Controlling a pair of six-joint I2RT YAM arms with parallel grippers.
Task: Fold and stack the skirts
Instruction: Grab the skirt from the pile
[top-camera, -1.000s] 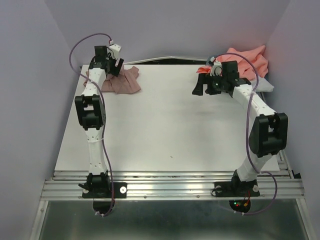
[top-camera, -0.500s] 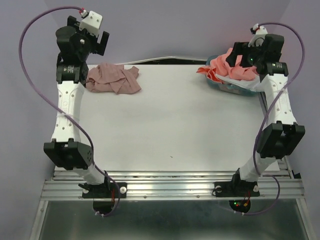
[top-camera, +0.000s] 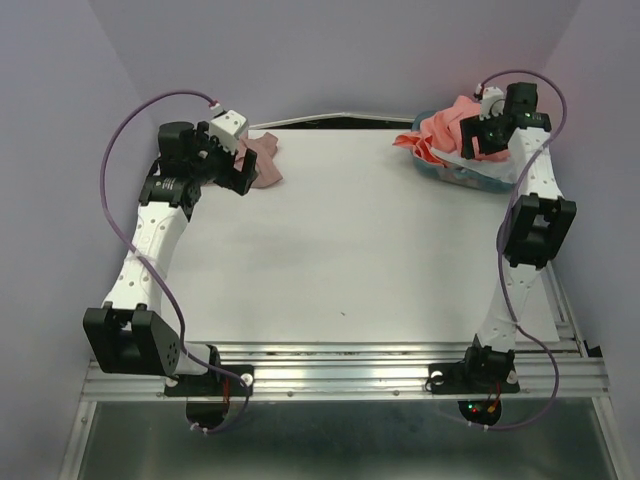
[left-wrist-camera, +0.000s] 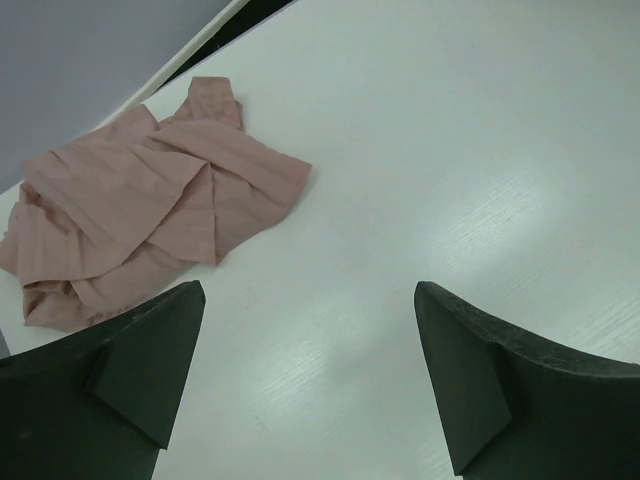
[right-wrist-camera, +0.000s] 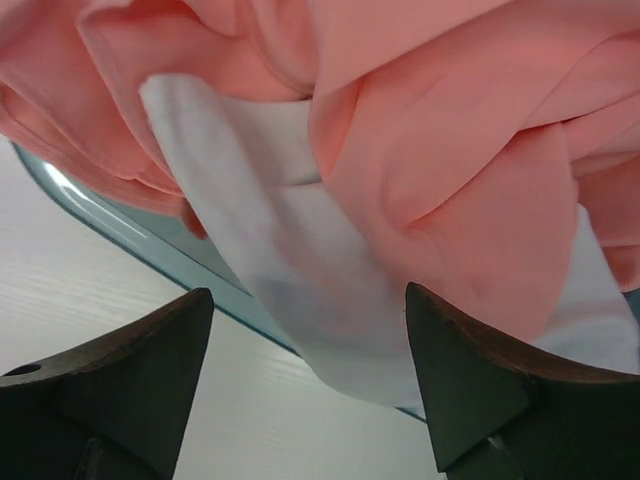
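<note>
"Judging from how things lie, how far along is the folding?"

"Barely begun, I'd say. The dusty mauve skirt (left-wrist-camera: 150, 215) lies in a crumpled heap at the far left corner of the table (left-wrist-camera: 480, 150), with overlapping flaps but no tidy fold. I see no stack anywhere."

"And the others?"

"The coral cloth (right-wrist-camera: 450, 150) is bunched up in the teal basket (right-wrist-camera: 150, 245) at the far right. The pale white skirt (right-wrist-camera: 290, 270) droops over the basket's rim beneath it. Neither is out on the table."

"What about the arms?"

"The left gripper (left-wrist-camera: 305, 300) hovers over bare table just beside the mauve skirt, its jaws spread wide with nothing between them. The right gripper (right-wrist-camera: 308, 295) hangs close over the basket, also parted and empty. The white cloth shows in the gap but isn't pinched."

"So what's left?"

"Everything, as I read it. Each skirt has to be spread flat, folded, then piled on the others."

"Anything you can't make out?"

"Plenty. From overhead, the left wrist covers part of the mauve skirt and the right arm covers part of the basket. The right wrist view sits so close that I can't tell whether the coral cloth is one garment or several. Whatever lies deeper in the basket is hidden."
</note>
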